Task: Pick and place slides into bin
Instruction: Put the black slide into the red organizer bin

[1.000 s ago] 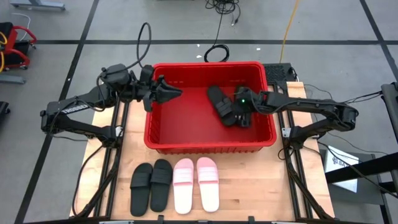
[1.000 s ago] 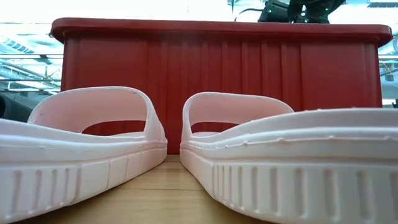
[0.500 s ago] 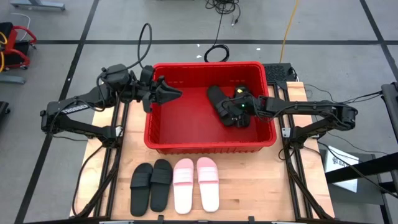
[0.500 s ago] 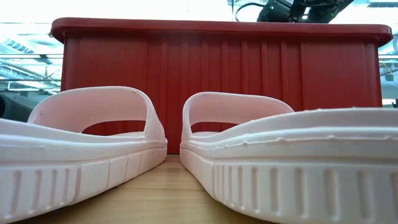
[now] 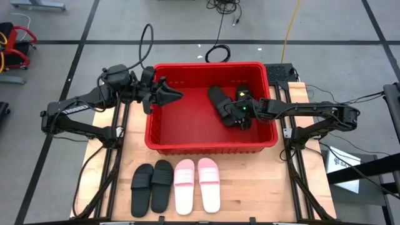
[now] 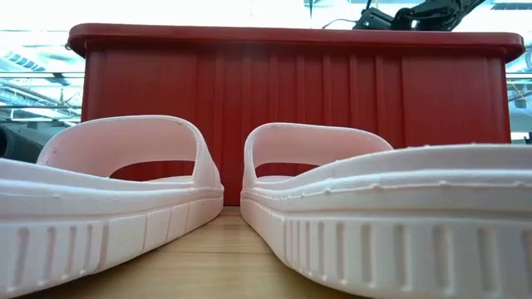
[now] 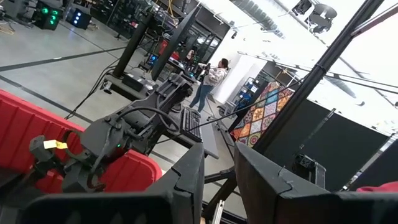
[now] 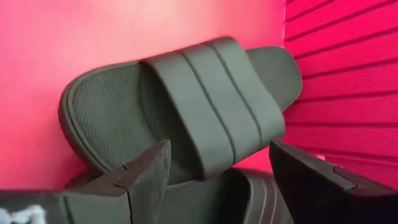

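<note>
The red bin [image 5: 209, 145] stands mid-table. Two black slides [image 5: 219, 100] lie inside it by its right wall, one slide [image 8: 186, 112] resting partly on the other slide [image 8: 249, 193]. My right gripper [image 5: 236, 117] hangs open just over them, slanting down, a finger on either side of the upper slide's strap [image 8: 219, 149]. My left gripper [image 5: 180, 94] waits level over the bin's left rim, fingers a narrow gap apart [image 7: 219, 155], holding nothing. Two black slides [image 5: 152, 186] and two pink slides [image 5: 197, 185] lie flat on their soles near the front edge.
The bin's walls [image 6: 291, 83] rise well above the sandals on the table. The right arm [image 6: 416, 15] shows over the bin's right rim. Bare wood lies to either side of the row of slides. Cables and floor surround the table.
My right gripper has sunk a little deeper into the bin toward the black slides and tipped further downward, staying open. The slides have kept their places.
</note>
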Available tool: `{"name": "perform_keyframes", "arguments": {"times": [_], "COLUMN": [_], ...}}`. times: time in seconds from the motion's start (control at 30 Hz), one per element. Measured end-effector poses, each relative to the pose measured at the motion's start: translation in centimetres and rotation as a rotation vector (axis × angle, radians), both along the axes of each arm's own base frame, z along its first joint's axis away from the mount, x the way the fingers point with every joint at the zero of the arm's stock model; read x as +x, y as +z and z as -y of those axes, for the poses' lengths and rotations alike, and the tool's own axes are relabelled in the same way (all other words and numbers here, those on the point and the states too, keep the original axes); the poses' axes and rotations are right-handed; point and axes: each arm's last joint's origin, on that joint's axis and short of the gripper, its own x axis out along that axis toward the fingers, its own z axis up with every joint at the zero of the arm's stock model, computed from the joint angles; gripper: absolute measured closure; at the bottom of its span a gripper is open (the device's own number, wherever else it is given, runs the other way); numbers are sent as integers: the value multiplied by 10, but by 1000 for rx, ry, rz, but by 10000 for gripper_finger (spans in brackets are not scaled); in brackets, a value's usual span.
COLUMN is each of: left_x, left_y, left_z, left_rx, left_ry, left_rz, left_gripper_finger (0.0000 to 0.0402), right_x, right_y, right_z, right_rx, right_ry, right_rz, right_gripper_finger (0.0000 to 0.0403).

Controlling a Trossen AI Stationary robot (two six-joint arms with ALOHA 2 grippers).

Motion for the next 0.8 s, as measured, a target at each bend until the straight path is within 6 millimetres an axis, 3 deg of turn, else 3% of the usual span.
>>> {"name": "perform_keyframes", "arguments": {"times": [0.3,0.53,0.67,0.8], "left_x": [0,0,0,1], "left_y": [0,0,0,0], "left_z": [0,1,2,2], "left_rx": [-13,-37,-40,-39], "left_ry": [4,-1,-8,-9], "left_rz": [-1,-5,-7,-7], "left_gripper_finger": [316,316,316,316], "right_x": [15,23,22,20], "right_y": [-22,-28,-26,-19], "right_z": [9,12,11,10], "right_rx": [-37,-33,-26,0], "right_ry": [-38,-94,-102,-138], "right_rz": [-36,17,29,83], "right_gripper_finger": [140,149,192,265]}}
